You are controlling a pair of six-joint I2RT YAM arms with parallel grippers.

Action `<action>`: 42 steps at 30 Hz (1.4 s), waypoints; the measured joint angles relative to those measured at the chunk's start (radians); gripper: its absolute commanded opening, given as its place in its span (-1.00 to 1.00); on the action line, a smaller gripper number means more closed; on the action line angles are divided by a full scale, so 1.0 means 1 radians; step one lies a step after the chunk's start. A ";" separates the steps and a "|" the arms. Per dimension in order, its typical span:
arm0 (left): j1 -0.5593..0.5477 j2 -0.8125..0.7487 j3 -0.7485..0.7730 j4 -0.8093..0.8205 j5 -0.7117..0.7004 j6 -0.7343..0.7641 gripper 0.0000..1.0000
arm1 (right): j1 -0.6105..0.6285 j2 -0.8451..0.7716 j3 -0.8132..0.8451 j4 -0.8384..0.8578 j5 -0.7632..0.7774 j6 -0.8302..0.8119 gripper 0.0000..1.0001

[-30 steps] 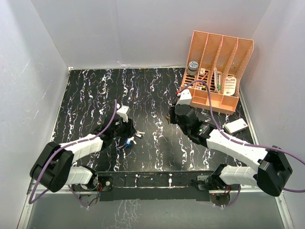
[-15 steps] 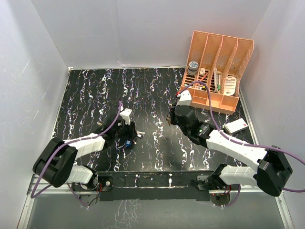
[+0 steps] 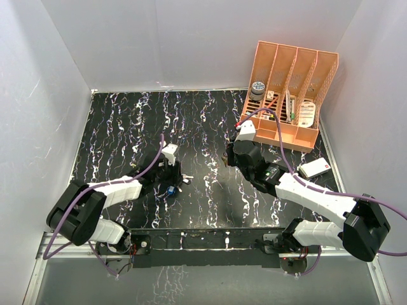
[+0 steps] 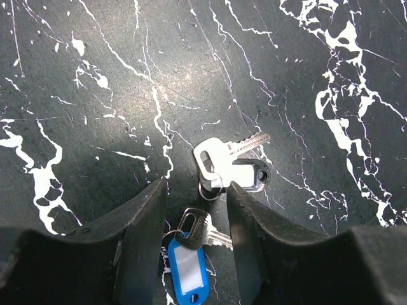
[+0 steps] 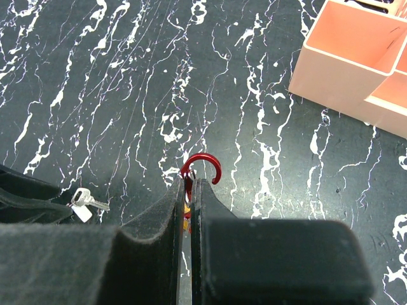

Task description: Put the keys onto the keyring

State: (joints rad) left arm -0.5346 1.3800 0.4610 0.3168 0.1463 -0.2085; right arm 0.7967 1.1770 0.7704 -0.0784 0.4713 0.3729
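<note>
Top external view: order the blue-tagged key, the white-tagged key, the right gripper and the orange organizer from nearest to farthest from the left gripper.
1. The blue-tagged key and the white-tagged key, both at the open fingers of the left gripper, centre-left; too close to call.
2. The right gripper, mid-table, shut on the red keyring.
3. The orange organizer, far right corner.

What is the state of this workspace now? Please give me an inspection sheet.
Surface: black white-veined table top, nothing spilled.
Job's things: thin red wire keyring pinched by right gripper; white-tagged silver metal key and blue-tagged silver metal key lie loose.
Clutter: orange slotted plastic organizer; small white box.
Grippers: left gripper, fingers open over both keys; right gripper shut on keyring.
Cables: purple cable along each arm.
Surroundings: plain white walls.
</note>
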 measured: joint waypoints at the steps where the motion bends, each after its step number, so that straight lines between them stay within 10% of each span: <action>1: 0.000 0.003 0.001 0.002 -0.001 0.000 -0.22 | 0.000 0.000 0.000 0.000 0.000 0.000 -1.00; 42: -0.003 0.030 0.003 0.040 -0.027 0.007 -0.88 | 0.000 0.000 0.000 0.000 0.000 0.000 -1.00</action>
State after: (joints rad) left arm -0.5381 1.4097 0.4641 0.3569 0.1188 -0.2016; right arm 0.7967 1.1774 0.7704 -0.0784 0.4717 0.3725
